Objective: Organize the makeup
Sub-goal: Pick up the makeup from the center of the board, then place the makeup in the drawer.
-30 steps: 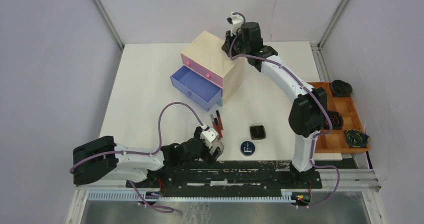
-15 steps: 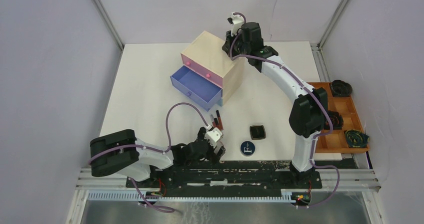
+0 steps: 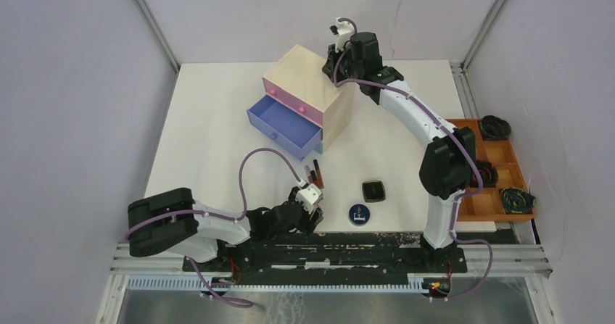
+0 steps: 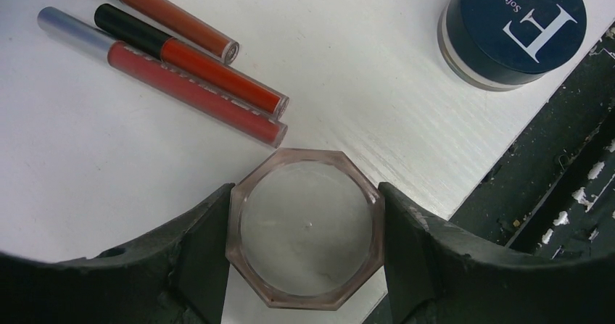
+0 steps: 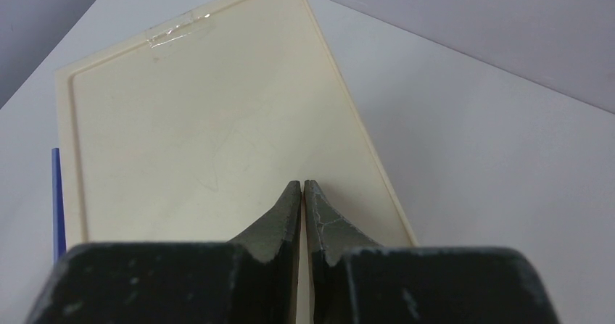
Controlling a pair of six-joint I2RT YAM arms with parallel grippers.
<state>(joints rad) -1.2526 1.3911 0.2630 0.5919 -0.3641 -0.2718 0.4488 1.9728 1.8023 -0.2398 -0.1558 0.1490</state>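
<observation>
Here the left tool (image 4: 307, 219) straddles the pale octagonal jar (image 4: 304, 237) at the bench's (image 4: 362, 99) near edge, pads seemingly pressed on opposite flats, grasping it. The right tool (image 5: 302, 193), clenched and empty, hovers well apart over the drawer box (image 5: 196, 135).

View from above: a white table (image 3: 210, 121) fills the middle of the scene. Its matte top is evenly lit and carries only faint, soft-edged shadows. Plain pale grey-lilac walls close it in on three sides: one on the left (image 3: 72, 121), one at the far side (image 3: 304, 12), and one on the right (image 3: 573, 63). Slim silver metal posts (image 3: 150, 21) slant up the two far corners where the walls meet. Silver metal rails (image 3: 518, 257) line the table's near edge. Nearest of all lies a dull grey brushed-metal sheet (image 3: 326, 306). The light is soft and diffuse.
</observation>
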